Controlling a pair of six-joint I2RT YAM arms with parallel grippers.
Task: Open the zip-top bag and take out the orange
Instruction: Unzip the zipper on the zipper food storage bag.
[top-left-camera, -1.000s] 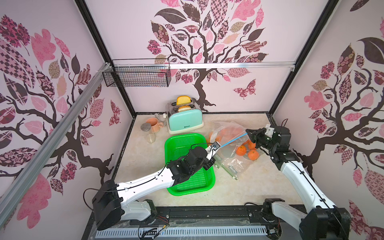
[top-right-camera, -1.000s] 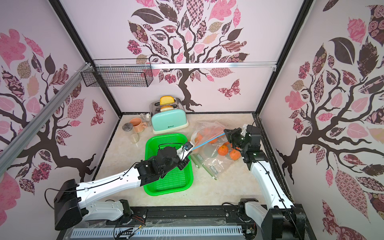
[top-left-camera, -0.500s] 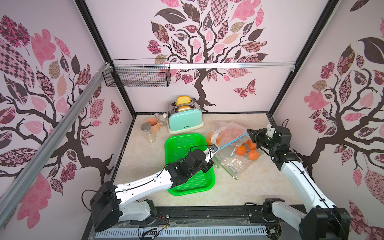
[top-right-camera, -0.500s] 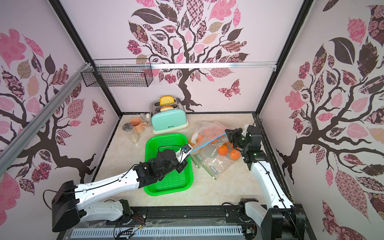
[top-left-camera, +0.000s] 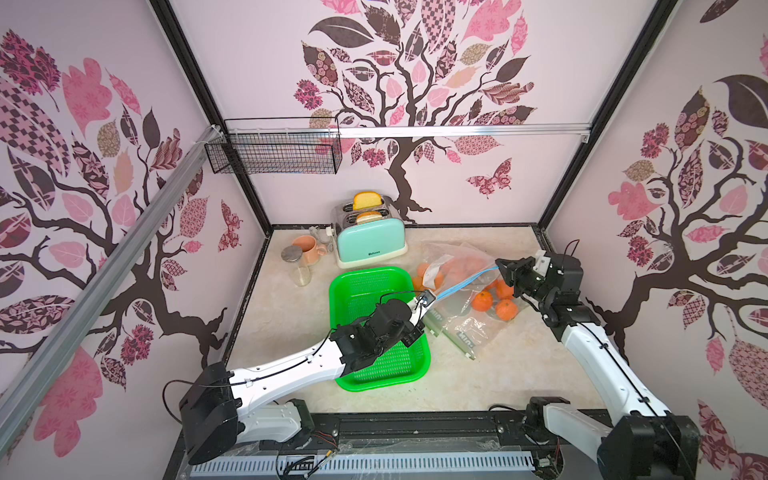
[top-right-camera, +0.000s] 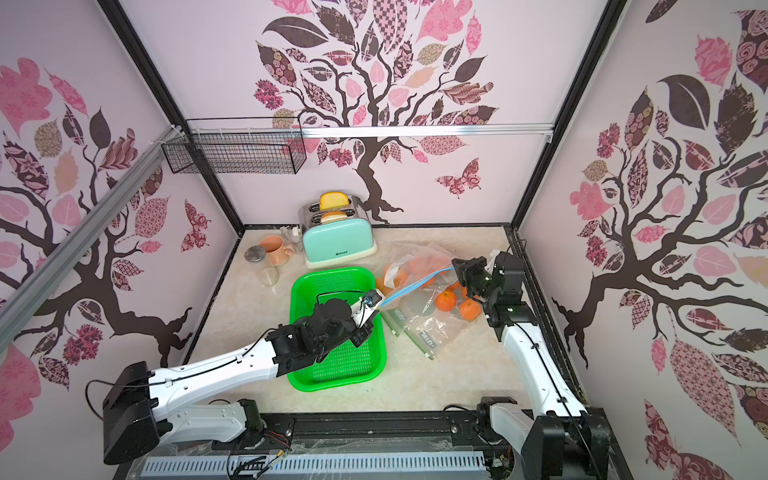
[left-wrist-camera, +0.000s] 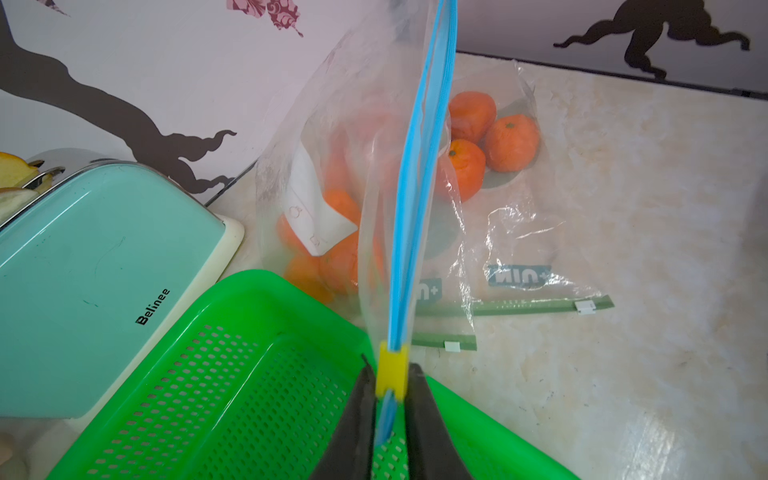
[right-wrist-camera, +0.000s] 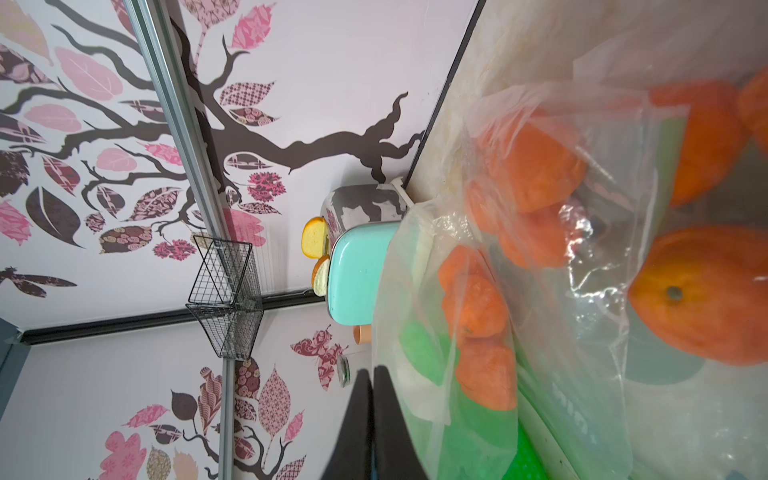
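Since a second ago the left gripper has drawn back a little over the green basket, taking the yellow slider along the blue zip. Opening is the step in hand and looks nearly done, with the slider at the near end of the track. Next the mouth must be spread to reach an orange low inside. The bag is stretched between both arms, its bottom on the counter beside the basket. The left gripper is narrow, touching the slider on both sides. The right gripper is clamped tight on the bag's far zip end.
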